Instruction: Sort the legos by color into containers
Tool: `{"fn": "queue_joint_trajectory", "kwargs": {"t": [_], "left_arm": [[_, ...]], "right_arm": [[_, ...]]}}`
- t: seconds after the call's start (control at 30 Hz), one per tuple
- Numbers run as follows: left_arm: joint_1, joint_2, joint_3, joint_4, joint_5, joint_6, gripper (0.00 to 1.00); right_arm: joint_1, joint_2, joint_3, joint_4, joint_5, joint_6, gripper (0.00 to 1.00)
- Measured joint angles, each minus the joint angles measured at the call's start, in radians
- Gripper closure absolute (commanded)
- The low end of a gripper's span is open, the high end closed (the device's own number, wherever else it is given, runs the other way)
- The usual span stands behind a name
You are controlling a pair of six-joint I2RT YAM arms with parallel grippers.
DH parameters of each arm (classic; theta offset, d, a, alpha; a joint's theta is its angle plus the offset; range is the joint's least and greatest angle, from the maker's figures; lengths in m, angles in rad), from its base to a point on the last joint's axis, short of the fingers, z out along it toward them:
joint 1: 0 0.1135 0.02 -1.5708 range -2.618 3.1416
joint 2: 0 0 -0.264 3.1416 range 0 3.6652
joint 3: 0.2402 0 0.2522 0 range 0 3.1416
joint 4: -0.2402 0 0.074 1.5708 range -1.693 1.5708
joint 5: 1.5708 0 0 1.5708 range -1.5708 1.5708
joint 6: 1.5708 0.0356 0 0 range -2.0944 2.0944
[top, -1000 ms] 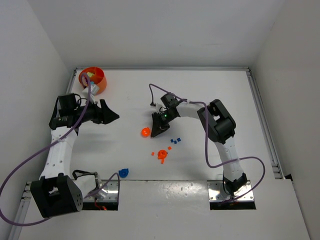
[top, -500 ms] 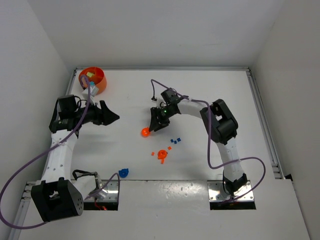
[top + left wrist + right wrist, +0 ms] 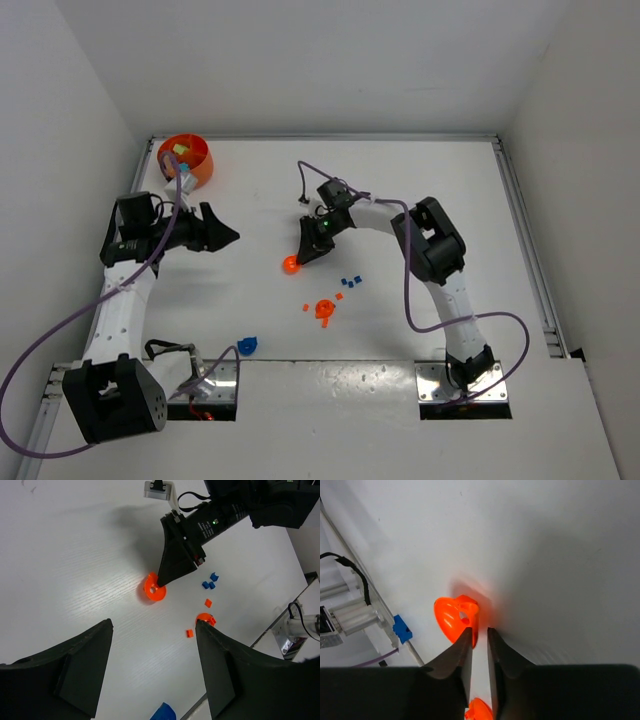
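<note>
The orange bowl (image 3: 204, 163) stands at the far left corner with a lime piece inside. A round orange lego (image 3: 291, 266) lies mid-table and shows in the left wrist view (image 3: 153, 591) and the right wrist view (image 3: 451, 617). My right gripper (image 3: 303, 257) points down at it, also seen from the left wrist (image 3: 161, 583). Its jaws (image 3: 479, 629) are nearly together with the piece's rim between the fingertips. My left gripper (image 3: 228, 236) is open and empty, well left of the piece, hovering above the table (image 3: 154, 624).
A second round orange piece (image 3: 323, 309) and small orange bits (image 3: 339, 295) lie nearer the arms, with tiny blue bits (image 3: 348, 282) to their right. A blue piece (image 3: 247, 346) sits by the near edge. A metal rail (image 3: 530, 260) lines the right side.
My right gripper has moved a little across the table until its tips are on the round orange piece. The piece has barely moved. The left gripper holds nearly the same place.
</note>
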Motion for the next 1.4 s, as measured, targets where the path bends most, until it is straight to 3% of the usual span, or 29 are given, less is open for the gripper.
{"fn": "queue_joint_trajectory", "kwargs": {"t": [0.17, 0.47, 0.7, 0.87, 1.4], "left_arm": [[0.000, 0.000, -0.013, 0.003, -0.014, -0.007, 0.25], [-0.008, -0.001, -0.043, 0.023, -0.012, -0.041, 0.21], [-0.082, 0.050, -0.045, 0.031, 0.008, -0.066, 0.36], [-0.130, 0.076, -0.045, 0.039, 0.026, -0.087, 0.37], [-0.204, 0.179, 0.005, 0.100, 0.021, -0.160, 0.37]], "right_arm": [[0.005, 0.005, 0.000, 0.000, -0.003, 0.003, 1.00], [0.001, -0.041, 0.000, -0.024, 0.013, -0.021, 1.00], [-0.002, -0.179, 0.085, -0.025, 0.053, -0.015, 1.00], [0.003, -0.206, 0.188, 0.014, 0.061, 0.007, 1.00], [0.065, -0.224, 0.148, 0.030, 0.052, 0.064, 1.00]]}}
